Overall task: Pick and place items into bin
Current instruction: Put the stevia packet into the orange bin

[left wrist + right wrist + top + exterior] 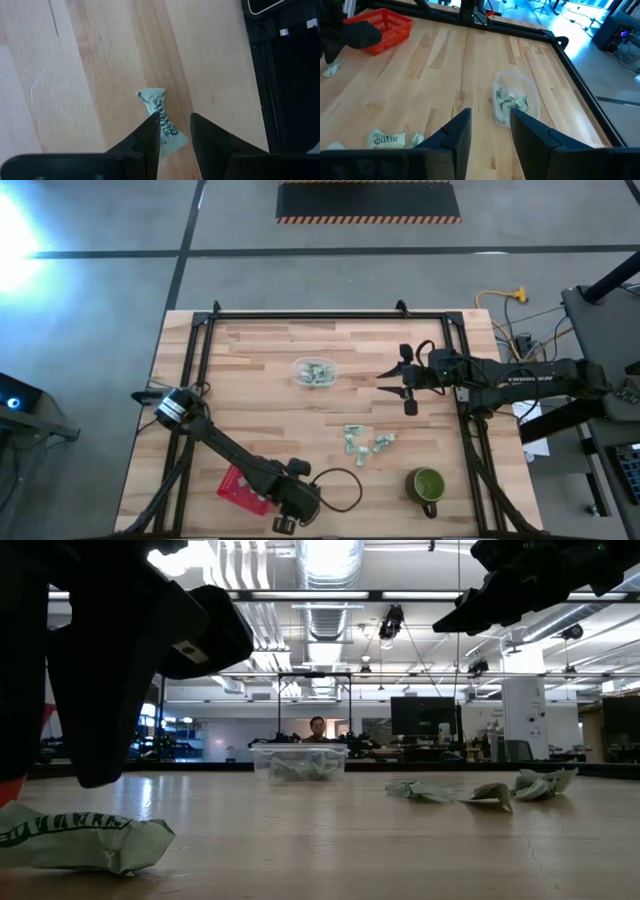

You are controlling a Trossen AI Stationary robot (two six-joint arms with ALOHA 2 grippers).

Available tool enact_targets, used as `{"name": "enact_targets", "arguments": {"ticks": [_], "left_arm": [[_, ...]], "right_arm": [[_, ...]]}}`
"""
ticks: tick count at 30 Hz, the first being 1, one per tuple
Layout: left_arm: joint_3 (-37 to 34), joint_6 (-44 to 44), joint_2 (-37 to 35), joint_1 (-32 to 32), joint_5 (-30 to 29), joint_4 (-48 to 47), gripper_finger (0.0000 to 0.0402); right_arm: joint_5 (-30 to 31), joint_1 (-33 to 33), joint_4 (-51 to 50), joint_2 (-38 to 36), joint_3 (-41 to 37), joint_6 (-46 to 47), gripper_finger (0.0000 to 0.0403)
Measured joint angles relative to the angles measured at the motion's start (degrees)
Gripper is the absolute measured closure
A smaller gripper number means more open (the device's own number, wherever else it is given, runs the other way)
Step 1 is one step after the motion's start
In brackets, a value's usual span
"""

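A pale green-and-white wrapped piece (161, 125) lies flat on the wood near the table's front edge; it also shows in the low view (85, 840). My left gripper (174, 117) hangs over it, open and pointing steeply down, one finger on either side of the piece's near end and above it. The clear bin (315, 372) stands mid-table with several pieces inside. More loose pieces (365, 442) lie right of centre. My right gripper (388, 375) hovers open above the table, right of the bin (520, 80), holding nothing.
A red basket (238, 488) sits near the front edge, just left of my left gripper. A green mug (427, 483) stands at the front right. A black frame (330, 315) runs round the tabletop. Bare wood lies between the bin and the loose pieces.
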Motion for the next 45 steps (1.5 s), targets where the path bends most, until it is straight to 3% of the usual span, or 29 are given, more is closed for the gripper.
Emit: {"name": "enact_targets", "arguments": {"ticks": [15, 31, 35, 45], "left_arm": [[0.0, -0.1, 0.5, 1.1, -0.2, 0.0, 0.0224], [0.0, 0.0, 2.9, 1.2, 2.8, 0.0, 0.0222], [0.0, 0.1, 2.9, 1.2, 2.1, -0.2, 0.0242], [0.0, 0.2, 2.9, 1.4, 2.0, -0.5, 0.0336]], "right_arm": [[0.0, 0.0, 0.0, 0.0, -0.2, 0.0, 0.0275], [-0.1, 0.0, 0.0, 0.0, -0.3, 0.0, 0.0285], [0.0, 0.0, 0.0, 0.0, -0.3, 0.0, 0.0288], [0.0, 0.0, 0.0, 0.0, -0.3, 0.0, 0.0302]]}}
